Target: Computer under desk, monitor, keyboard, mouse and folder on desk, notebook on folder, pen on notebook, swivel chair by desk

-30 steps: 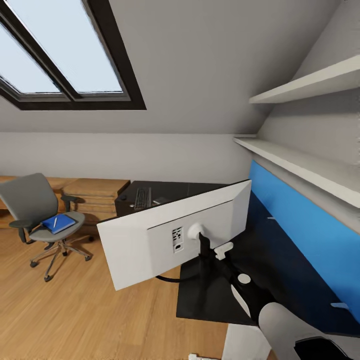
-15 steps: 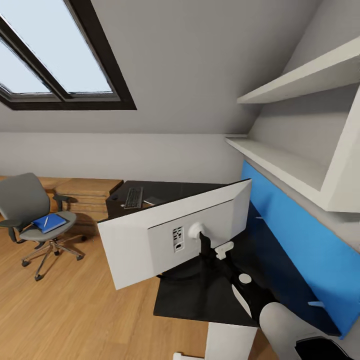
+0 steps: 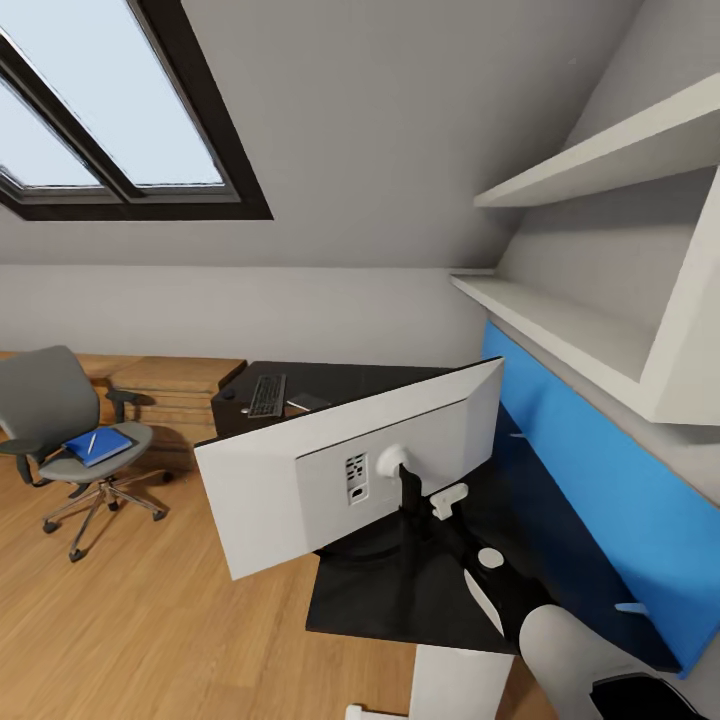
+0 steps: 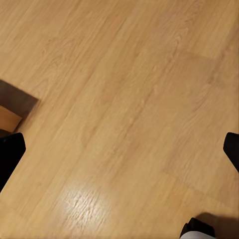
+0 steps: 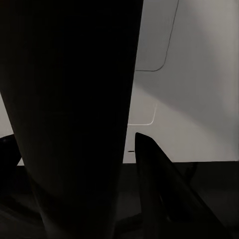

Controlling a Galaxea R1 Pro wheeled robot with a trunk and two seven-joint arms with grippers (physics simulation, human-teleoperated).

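The monitor [image 3: 300,480] shows its white back in the middle of the head view, tilted, with its round base over the near end of the black desk [image 3: 400,605]. I cannot tell if the base rests on the top. My right gripper [image 3: 405,492] is shut on the monitor's black stem [image 5: 69,114], one finger on each side. The keyboard [image 3: 267,395] lies on a black drawer unit [image 3: 340,380] beyond the monitor. At far left the swivel chair [image 3: 45,405] carries the blue folder [image 3: 98,445] with the pen [image 3: 92,441] on it. My left gripper [image 4: 119,152] hangs open over bare floor.
The desk's blue panel [image 3: 600,470] runs along the right, with white wall shelves [image 3: 590,345] overhanging it. Low wooden shelving [image 3: 175,385] stands behind the chair. A small dark flat thing [image 3: 308,402] lies beside the keyboard. Wood floor [image 3: 150,620] stretches between chair and desk.
Up to half a second ago the camera moved, sliding the room leftward in the picture and bringing more of the desk under the monitor. Nothing has visibly changed since then.
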